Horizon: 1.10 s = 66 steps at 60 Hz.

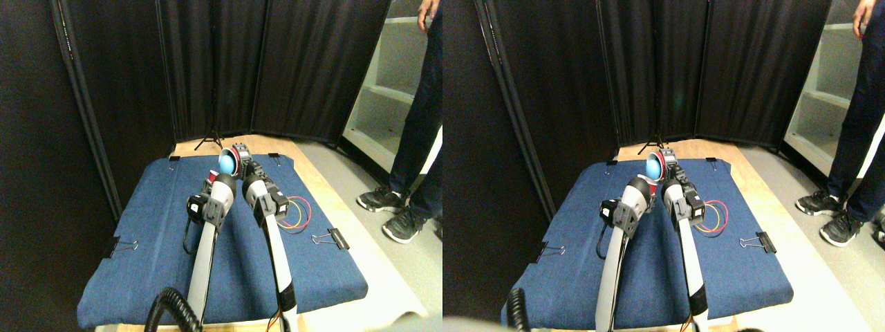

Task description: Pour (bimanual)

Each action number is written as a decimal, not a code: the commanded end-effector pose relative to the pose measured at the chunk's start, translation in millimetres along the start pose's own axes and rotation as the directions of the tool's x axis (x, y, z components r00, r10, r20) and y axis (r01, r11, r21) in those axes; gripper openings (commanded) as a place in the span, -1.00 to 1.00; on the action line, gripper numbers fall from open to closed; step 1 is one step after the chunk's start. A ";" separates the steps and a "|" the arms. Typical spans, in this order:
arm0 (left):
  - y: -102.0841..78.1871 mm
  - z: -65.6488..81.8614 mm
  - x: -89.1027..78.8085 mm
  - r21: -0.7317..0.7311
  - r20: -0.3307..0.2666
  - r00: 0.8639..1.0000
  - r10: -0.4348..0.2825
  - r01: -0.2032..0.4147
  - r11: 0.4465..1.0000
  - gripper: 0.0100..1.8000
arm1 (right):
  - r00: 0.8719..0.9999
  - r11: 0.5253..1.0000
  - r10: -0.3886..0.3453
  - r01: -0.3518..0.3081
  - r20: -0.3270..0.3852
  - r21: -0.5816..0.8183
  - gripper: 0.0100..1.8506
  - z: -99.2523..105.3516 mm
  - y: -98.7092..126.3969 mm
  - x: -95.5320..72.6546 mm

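Right now I see both manipulators reaching up over the blue cloth [138, 228] that covers the table, their dark ends meeting near the far middle of it. My right gripper [240, 158] carries a red cup [228, 161] tipped well over on its side, so its mouth faces toward me and to the left; the rim shows as a thin pale ring, the outer wall is red, and a light blue ball fills the opening. I read that claw as clamped on the red cup, though the jaws themselves are small and partly hidden behind the cup. My left gripper [209, 181] sits just beside and below it, nearer to me, with a small patch of red [212, 176] showing at its tip; that may be a second cup, but too little of it shows for me to be sure, and I cannot tell whether those jaws are apart or together. To the right of the right arm a loop of red and yellow wire [299, 213] lies on the cloth. Black binder clips [332, 239] pinch the cloth at its edges. At the far right a person's legs [415, 124] and dark shoes stand on the grey floor, well apart from the table.
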 end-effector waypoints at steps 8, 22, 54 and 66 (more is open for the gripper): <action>-6.2 1.3 -0.6 -0.018 0.004 1.000 -0.026 0.026 0.999 -0.64 | 0.999 0.998 0.023 -0.020 0.041 -0.060 -0.64 4.6 -0.5 0.9; -7.6 2.4 1.9 -0.011 -0.003 1.000 -0.029 0.029 1.000 -0.64 | 1.000 0.987 0.025 -0.022 0.018 -0.159 -0.55 0.3 -1.8 7.7; -7.6 3.5 11.1 -0.015 0.016 1.000 -0.025 0.025 1.000 -0.64 | 0.999 1.000 -0.026 0.027 0.039 -0.004 -0.65 1.2 -3.8 11.3; -6.2 8.3 11.4 -0.010 0.008 0.999 -0.036 0.037 0.999 -0.64 | 0.978 0.913 -0.205 0.203 -0.033 0.353 -0.63 -3.2 -17.5 12.5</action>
